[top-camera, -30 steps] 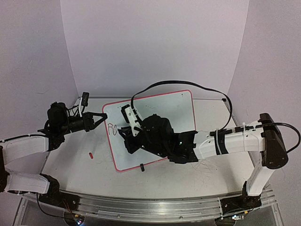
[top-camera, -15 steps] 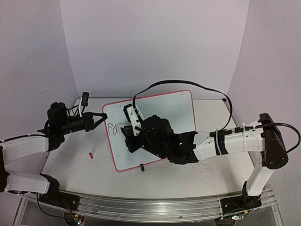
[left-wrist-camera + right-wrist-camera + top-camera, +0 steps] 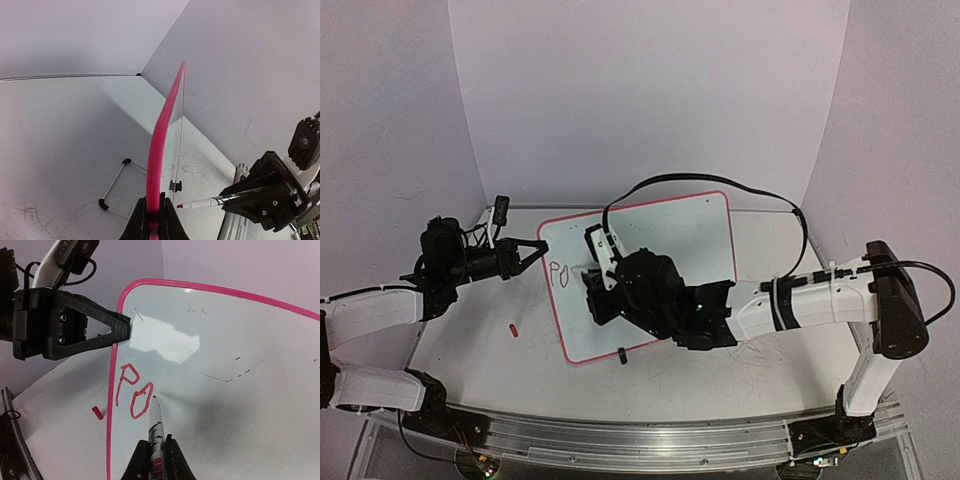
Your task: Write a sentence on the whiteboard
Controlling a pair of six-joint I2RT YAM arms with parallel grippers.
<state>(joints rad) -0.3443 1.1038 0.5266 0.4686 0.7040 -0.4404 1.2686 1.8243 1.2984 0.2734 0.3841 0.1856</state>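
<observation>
The left gripper (image 3: 542, 245) clamps the whiteboard (image 3: 690, 235) at its edge from the left side, while the right arm (image 3: 820, 300) stretches across and the right gripper (image 3: 156, 452) pinches a marker (image 3: 155, 422).

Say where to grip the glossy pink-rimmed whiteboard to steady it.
Pinch the thin pink rim at the glossy white whiteboard's far-left corner, coming from the left, a finger on each face. The panel is flat and thin, so only an edge fits, clear of the right tool's white marker. The left tool is shut there.

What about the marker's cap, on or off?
Off: the marker shows its bare tip on the whiteboard, beside the red letters.
</observation>
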